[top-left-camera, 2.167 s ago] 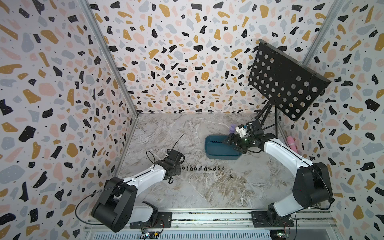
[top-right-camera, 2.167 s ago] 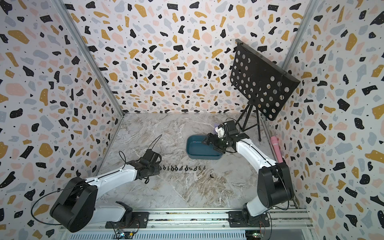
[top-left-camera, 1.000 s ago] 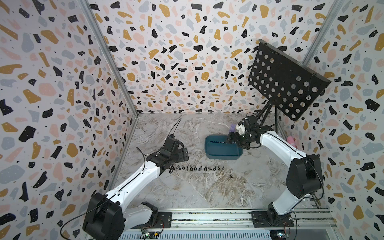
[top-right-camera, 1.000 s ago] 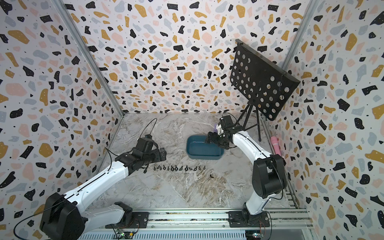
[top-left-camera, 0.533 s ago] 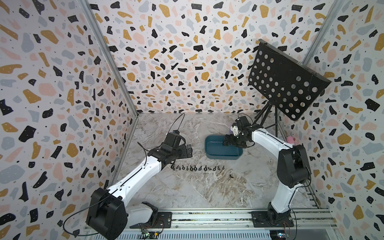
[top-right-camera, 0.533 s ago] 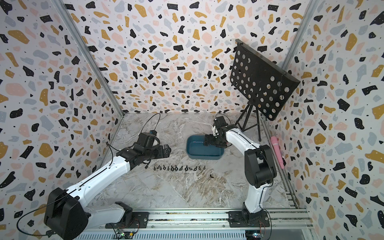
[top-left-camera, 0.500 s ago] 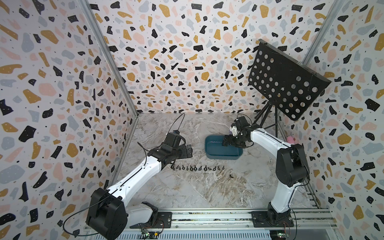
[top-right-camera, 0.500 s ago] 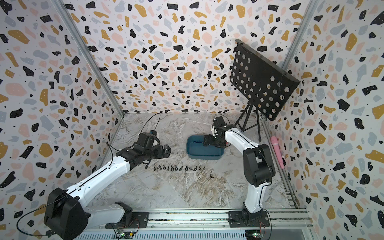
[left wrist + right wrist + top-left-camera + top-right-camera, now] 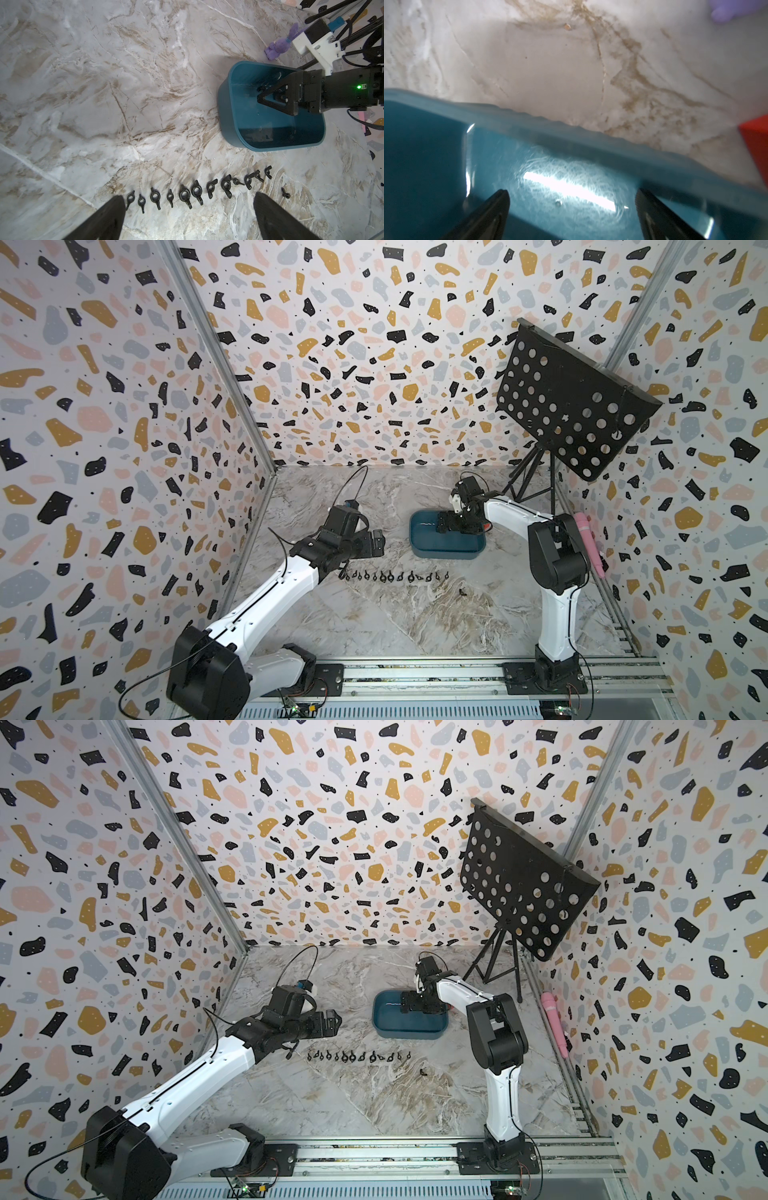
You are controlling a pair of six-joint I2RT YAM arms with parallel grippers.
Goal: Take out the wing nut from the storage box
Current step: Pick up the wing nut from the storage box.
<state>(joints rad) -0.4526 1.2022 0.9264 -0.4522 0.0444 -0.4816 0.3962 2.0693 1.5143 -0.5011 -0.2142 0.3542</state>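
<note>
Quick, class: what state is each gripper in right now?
Left gripper: open, holding nothing.
Right gripper: open, holding nothing, over the storage box.

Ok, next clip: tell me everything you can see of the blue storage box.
The storage box is a shallow teal-blue tub, glossy plastic by its look, rectangular with rounded corners, plain walls, no lid. It sits upright on the marble table, behind the row of wing nuts. The right end effector, open, dips inside; contact is unclear. A few dark specks lie on its floor.
</note>
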